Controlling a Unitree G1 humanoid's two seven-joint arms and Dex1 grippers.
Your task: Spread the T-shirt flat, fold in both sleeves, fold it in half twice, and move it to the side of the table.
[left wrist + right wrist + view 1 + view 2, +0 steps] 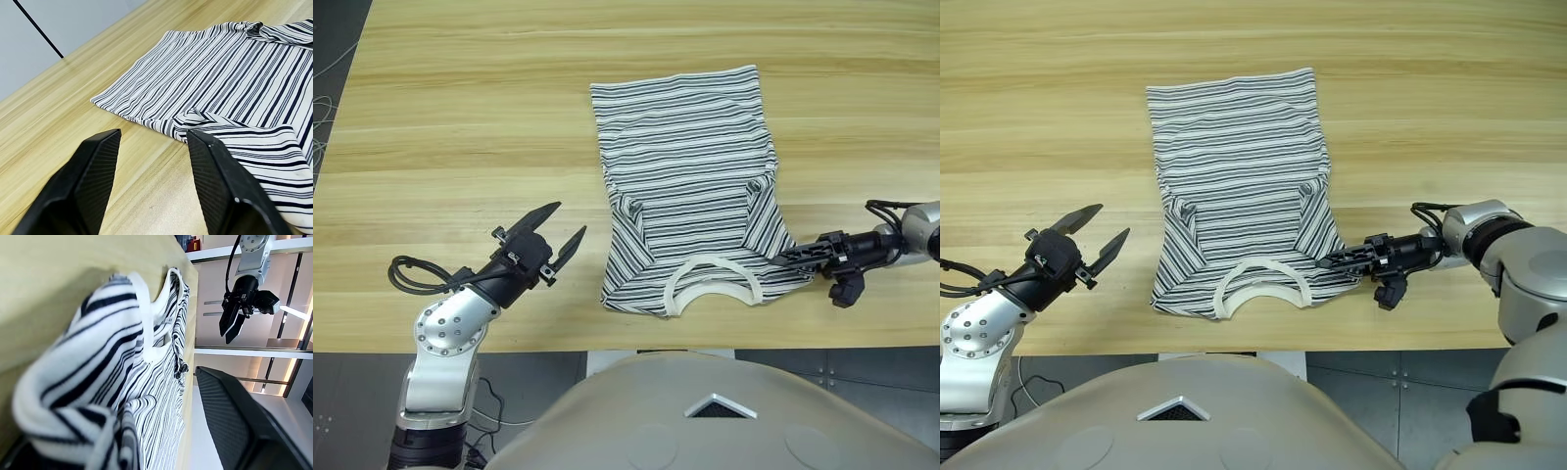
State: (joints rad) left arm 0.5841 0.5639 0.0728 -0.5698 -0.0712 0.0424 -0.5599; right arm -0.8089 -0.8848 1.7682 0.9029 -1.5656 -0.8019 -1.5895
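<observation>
Shirt lies flat mid-table, slightly right of centre, collar at the near end and hem at the far end. Both sleeves look folded in over the body, so my read is that the 1st half-fold comes next.

Right gripper is at the near right shoulder corner, low against the table. In the right wrist view its jaws look spread, with bunched shoulder fabric lying between them and a gap to the upper finger. I don't think it's clamped yet.

Left gripper hovers over bare table left of the shirt's near left corner. Its jaws are spread wide, with nothing between them and no contact with the cloth.

Risks from here:
- Only 1 corner is engaged. If the right arm lifts alone, the shirt would skew or drag instead of folding square.
- The fabric at the right jaws is already bunched. They could close on just the top layer, and the tucked sleeve would then peel back out.
- If the lower finger rides over the cloth rather than under it, it would push the shoulder inward and wrinkle the stack.
- The collar end sits near the table's near edge, so a pull toward the robot could drop it over.
</observation>
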